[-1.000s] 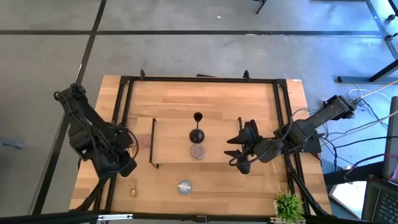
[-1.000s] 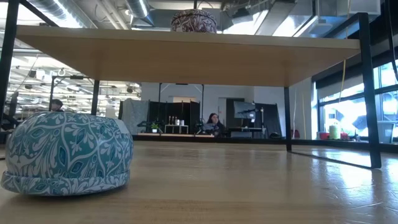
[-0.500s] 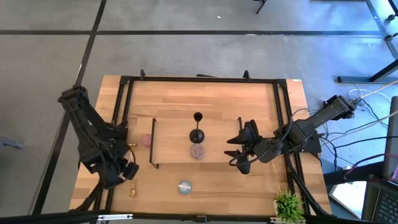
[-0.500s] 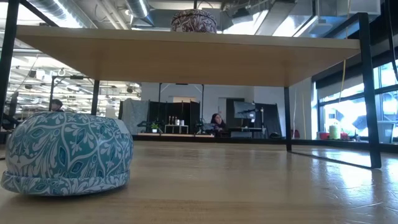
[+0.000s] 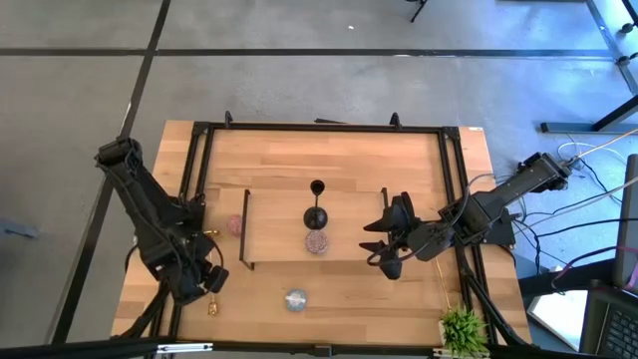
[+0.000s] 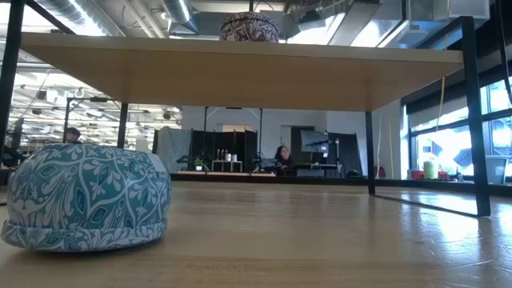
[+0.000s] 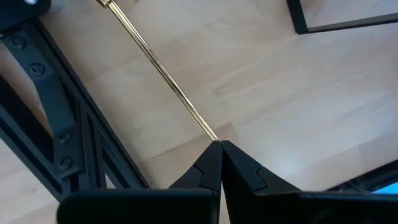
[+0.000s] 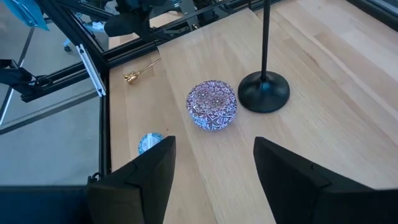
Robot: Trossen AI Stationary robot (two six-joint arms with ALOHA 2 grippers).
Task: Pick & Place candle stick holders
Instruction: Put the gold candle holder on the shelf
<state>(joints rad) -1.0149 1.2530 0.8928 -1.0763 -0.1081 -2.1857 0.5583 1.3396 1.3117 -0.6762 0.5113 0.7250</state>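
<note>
Below left fingers (image 7: 219,163), gold stem (image 7: 163,72)

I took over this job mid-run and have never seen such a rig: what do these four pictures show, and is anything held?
Two robot arms work at a wooden table. One picture looks straight down on it, one looks level across the tabletop, and one comes from each wrist. The left gripper has its jaws shut and empty above a gold candle holder lying near the table's left edge. The right gripper hovers with jaws open by the raised board, where a black holder and a mauve round stand. A pink round and a pale blue round sit on the table.
</note>
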